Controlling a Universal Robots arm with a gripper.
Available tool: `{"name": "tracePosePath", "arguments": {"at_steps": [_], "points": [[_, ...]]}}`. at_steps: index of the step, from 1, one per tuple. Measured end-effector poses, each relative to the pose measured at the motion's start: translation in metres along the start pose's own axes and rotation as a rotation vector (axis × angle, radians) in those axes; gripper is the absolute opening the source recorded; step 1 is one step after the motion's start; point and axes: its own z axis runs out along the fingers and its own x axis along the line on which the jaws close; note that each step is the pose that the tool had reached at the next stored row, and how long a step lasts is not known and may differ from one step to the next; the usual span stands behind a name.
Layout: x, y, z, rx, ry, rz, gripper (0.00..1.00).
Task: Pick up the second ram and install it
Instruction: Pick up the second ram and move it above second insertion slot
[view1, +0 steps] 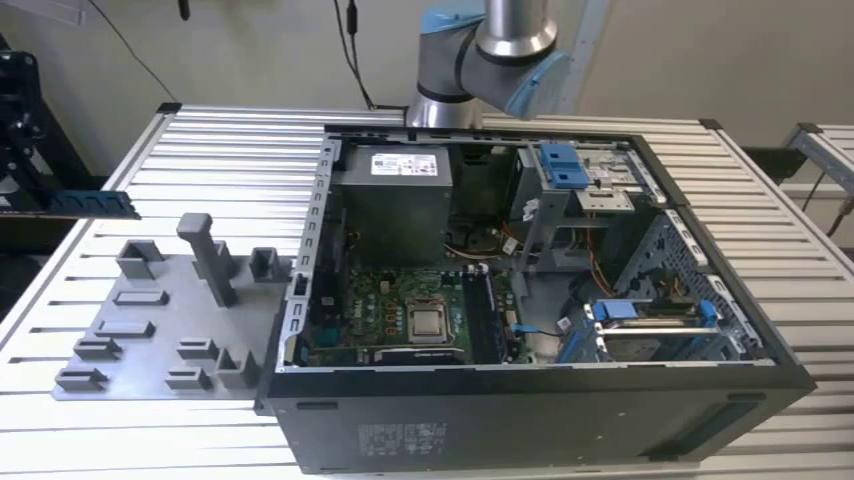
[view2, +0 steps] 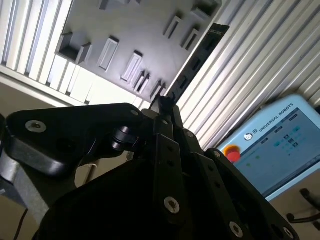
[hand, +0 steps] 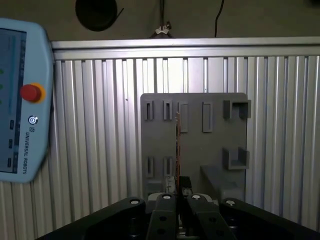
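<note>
The gripper (hand: 178, 196) is closed narrow on the middle of the ram (view1: 96, 203), clamping its flat faces. The ram is held in the air at the exterior view's left, near the grey tray (view1: 147, 352) but clear of it. It is well apart from the open computer case (view1: 534, 420).

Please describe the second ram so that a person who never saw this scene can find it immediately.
Find the open computer case, then the grey tray on the exterior view's left of it. Past the tray's far corner, at that view's left edge, the gripper holds the second ram in the air. Unlike the tray's grey blocks, it is a thin, flat, blue-green strip.
</note>
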Motion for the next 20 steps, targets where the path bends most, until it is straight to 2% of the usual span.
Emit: {"name": "tracePosePath", "arguments": {"at_steps": [9,20], "points": [[-0.0007,-0.0189,0.0003,-0.0011,0.0001,0.0,0.14],[-0.0014,-0.0383,0.0007,-0.0015,0.0001,0.0,0.14]]}}
